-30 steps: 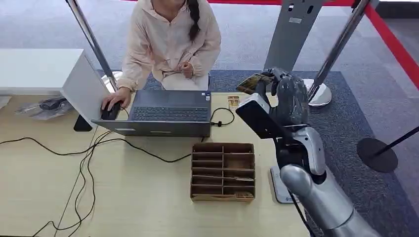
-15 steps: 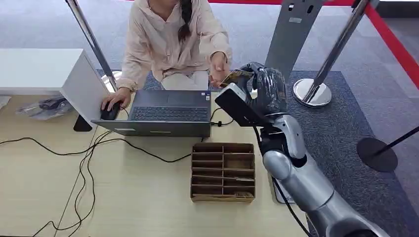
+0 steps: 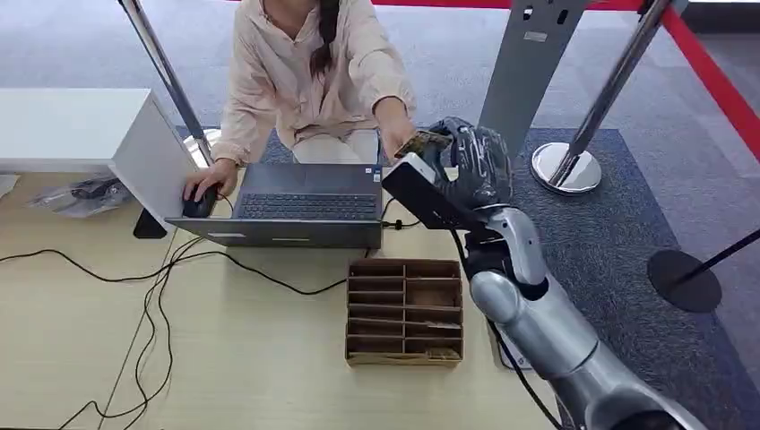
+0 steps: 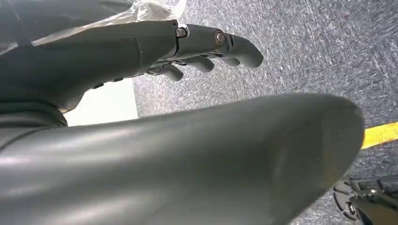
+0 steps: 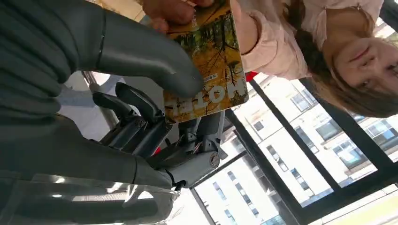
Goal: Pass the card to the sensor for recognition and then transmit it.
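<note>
- Head view: the right robot hand (image 3: 473, 161) is raised over the far right edge of the table (image 3: 260, 358), beside the laptop (image 3: 300, 204), and holds the card (image 3: 421, 141) out toward a seated person (image 3: 314, 76).
- The person's hand (image 3: 394, 139) reaches in and meets the card at its far end; the person's other hand rests on a mouse (image 3: 199, 202) to the left of the laptop.
- Right wrist view: the card (image 5: 209, 61), printed with yellow autumn trees and pale lettering, is pinched between the robot hand's thick thumb and its darker fingers (image 5: 141, 117), while the person's fingers (image 5: 169, 10) grip the opposite edge.
- A brown cardboard organiser (image 3: 405, 312) with several compartments stands on the table nearer the robot, in front of the laptop.
- Black cables (image 3: 152, 278) trail across the table to the left.
- Left wrist view: the left robot hand (image 4: 206, 47) hangs over grey carpet with nothing in it, fingers loosely apart.
</note>
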Controlling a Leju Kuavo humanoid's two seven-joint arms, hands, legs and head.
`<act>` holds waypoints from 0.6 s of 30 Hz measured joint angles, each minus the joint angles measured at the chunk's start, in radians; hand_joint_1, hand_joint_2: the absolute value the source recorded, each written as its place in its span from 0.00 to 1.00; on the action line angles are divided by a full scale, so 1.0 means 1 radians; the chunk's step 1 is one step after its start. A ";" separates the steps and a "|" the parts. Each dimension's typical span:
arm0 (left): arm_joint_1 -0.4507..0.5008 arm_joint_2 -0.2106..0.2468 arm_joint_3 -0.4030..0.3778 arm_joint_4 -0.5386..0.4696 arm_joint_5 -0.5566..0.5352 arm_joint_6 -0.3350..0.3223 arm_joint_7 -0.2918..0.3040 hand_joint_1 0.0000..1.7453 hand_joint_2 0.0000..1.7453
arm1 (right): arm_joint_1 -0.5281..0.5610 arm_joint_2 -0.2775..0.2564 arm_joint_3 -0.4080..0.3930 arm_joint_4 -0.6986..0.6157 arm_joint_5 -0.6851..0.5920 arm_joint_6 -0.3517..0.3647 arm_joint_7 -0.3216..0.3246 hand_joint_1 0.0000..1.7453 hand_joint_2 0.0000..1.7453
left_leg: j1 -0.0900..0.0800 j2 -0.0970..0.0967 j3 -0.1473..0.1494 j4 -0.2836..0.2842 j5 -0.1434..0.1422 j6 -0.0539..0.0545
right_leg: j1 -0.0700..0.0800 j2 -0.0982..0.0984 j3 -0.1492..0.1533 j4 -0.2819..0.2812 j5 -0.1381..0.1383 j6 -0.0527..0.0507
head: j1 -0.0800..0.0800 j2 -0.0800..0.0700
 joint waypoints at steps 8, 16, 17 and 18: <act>0.001 0.000 0.000 0.000 0.001 -0.005 0.000 0.00 0.00 | 0.000 0.003 0.013 0.020 0.004 0.000 0.003 1.00 1.00 | 0.000 0.000 0.000 0.000 0.000 0.000 | 0.000 0.000 0.000 0.000 0.000 0.000 | 0.000 0.000; 0.002 -0.001 0.000 0.000 0.001 -0.007 0.000 0.00 0.00 | -0.002 0.005 0.020 0.029 0.008 0.000 0.005 0.00 0.00 | 0.000 0.000 0.000 0.000 0.000 0.000 | 0.000 0.000 -0.001 0.000 0.000 0.000 | 0.000 0.000; 0.002 -0.001 0.000 0.000 0.002 -0.008 0.000 0.00 0.00 | -0.003 0.005 0.022 0.029 0.011 0.000 0.006 0.00 0.00 | 0.000 0.000 0.000 0.000 0.000 0.000 | 0.000 0.000 -0.001 0.000 0.000 0.000 | 0.000 0.000; 0.002 -0.001 0.000 0.000 0.002 -0.008 0.000 0.00 0.00 | -0.003 0.005 0.023 0.028 0.018 -0.001 0.011 0.00 0.00 | 0.000 0.000 0.000 0.000 0.000 0.000 | 0.000 0.000 -0.001 0.000 0.000 0.000 | 0.000 0.000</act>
